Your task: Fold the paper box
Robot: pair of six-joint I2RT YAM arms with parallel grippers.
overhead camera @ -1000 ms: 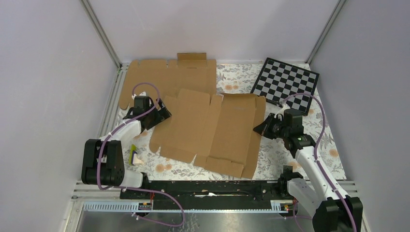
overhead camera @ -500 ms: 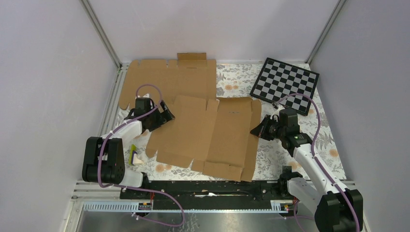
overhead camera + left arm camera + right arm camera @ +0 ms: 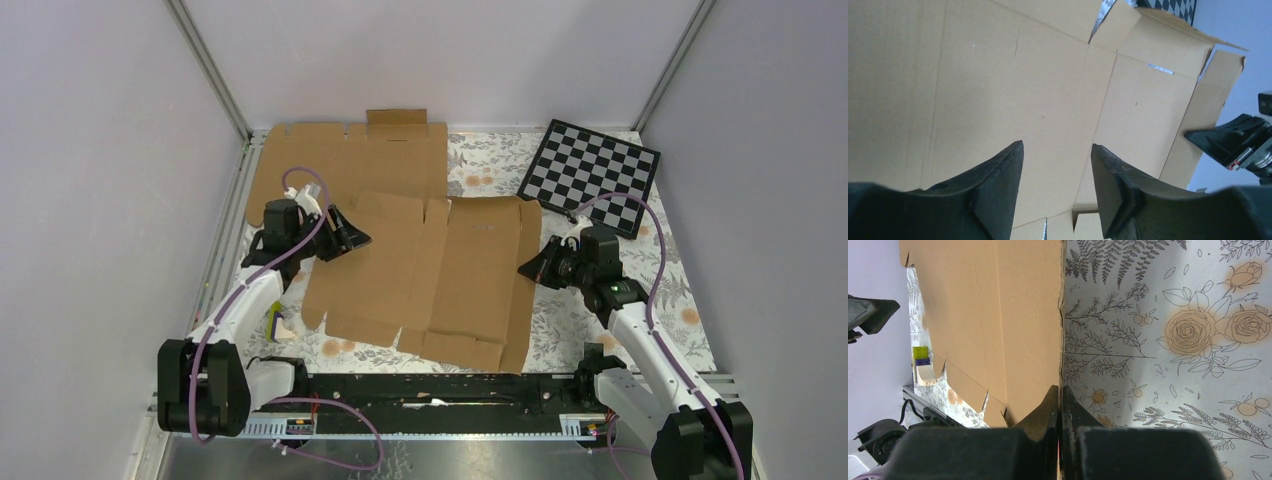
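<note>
Your left gripper [image 3: 1057,145] stands partly apart, and nothing sits between its fingers [image 3: 998,185]. In the wrist view, bare card shows through the gap. From above, it hangs over the left edge of the box [image 3: 430,280], near the far-left corner, and you cannot tell whether it touches the card.

Your right gripper [image 3: 522,271] is closed, finger against finger. Its tips meet the outer edge of the right flap [image 3: 522,325]. The wrist view does not show whether any card is pinched between them. That flap is tilted up along its crease, while the other panels lie nearly flat.

The box lies opened out in the middle of the flowered cloth [image 3: 580,315], between your two grippers, with its slots and small flaps along the far and near edges. Its far-left part overlaps the near edge of a second brown sheet [image 3: 340,160], which lies flat at the back left. Its far-right corner comes close to the checkerboard [image 3: 590,175] at the back right. A small green, purple and white piece [image 3: 277,325] lies on the cloth just left of the box's near-left corner.
</note>
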